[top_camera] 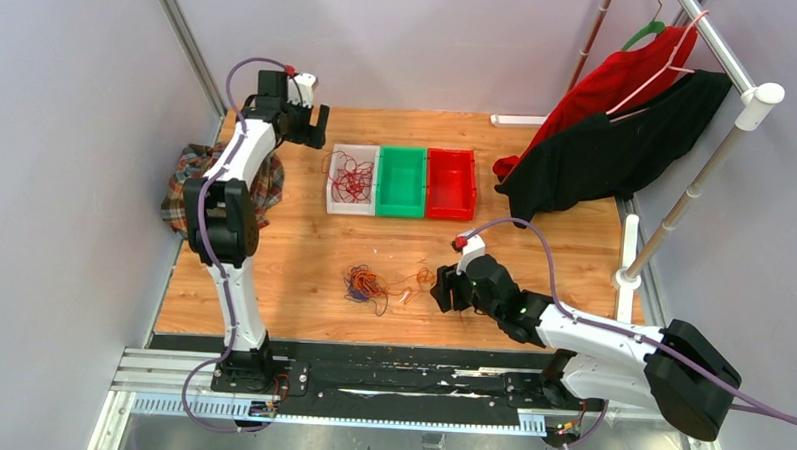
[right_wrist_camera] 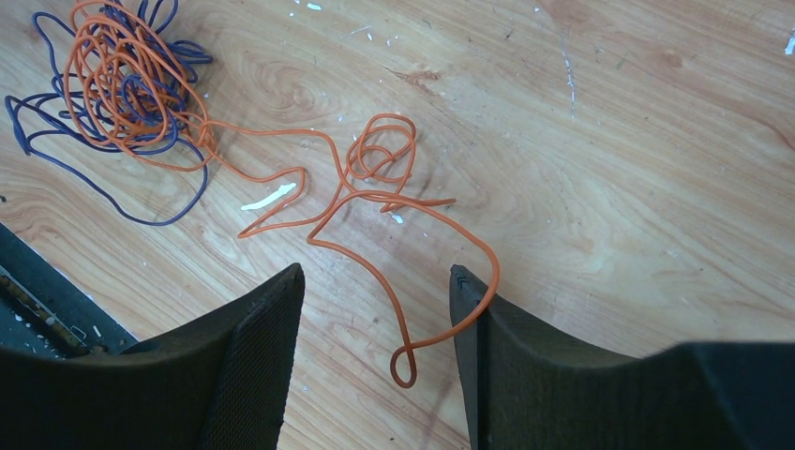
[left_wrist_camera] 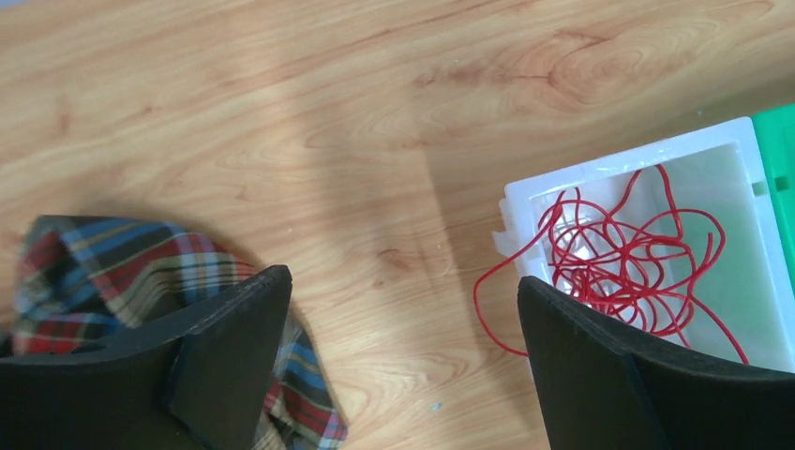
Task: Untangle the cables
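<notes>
Currently my left tool gapes empty by the thin red cable; right tool, apart, straddles thin orange cable.

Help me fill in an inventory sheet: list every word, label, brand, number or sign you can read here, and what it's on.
No text can be read in any view.
White bin, green bin, red bin: plain walls, no labels showing.
Left arm, right arm: no brand or number legible; any marking is too small to tell.
Plaid cloth, hanging clothes: no print showing.
</notes>
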Controlling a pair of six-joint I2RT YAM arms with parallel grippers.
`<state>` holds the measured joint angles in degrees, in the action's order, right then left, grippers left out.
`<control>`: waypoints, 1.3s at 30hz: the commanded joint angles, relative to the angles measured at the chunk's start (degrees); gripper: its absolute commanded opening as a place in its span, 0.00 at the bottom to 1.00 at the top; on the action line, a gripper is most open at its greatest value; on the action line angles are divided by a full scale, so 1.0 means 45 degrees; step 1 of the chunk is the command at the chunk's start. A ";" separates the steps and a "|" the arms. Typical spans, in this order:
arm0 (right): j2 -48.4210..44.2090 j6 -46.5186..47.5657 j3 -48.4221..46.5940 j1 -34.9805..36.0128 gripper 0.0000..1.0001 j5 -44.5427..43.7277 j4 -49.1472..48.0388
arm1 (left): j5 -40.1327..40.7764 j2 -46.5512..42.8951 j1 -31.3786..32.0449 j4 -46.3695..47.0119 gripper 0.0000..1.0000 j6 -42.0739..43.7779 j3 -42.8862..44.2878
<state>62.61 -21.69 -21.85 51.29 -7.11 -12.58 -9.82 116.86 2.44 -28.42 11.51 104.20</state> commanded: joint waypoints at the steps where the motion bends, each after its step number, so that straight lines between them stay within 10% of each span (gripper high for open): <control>1: 0.0100 -0.0124 -0.0008 -0.0203 0.58 0.0048 -0.0152 | -0.1937 0.0887 -0.0310 0.0493 0.93 -0.1621 0.0119; 27: 0.1062 -0.0377 -0.0242 -0.0196 0.54 0.0175 -0.0251 | -0.6573 0.2021 -0.1362 0.3095 0.25 -0.4724 -0.1152; 39: 0.1059 -0.0317 -0.0243 -0.0191 0.53 0.0311 -0.0339 | -0.4392 0.0178 -0.1141 0.3239 0.21 -0.2882 -0.2322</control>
<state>67.18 -22.79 -21.85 51.03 -6.17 -13.13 -33.63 123.11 -2.92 -15.49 -5.67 95.88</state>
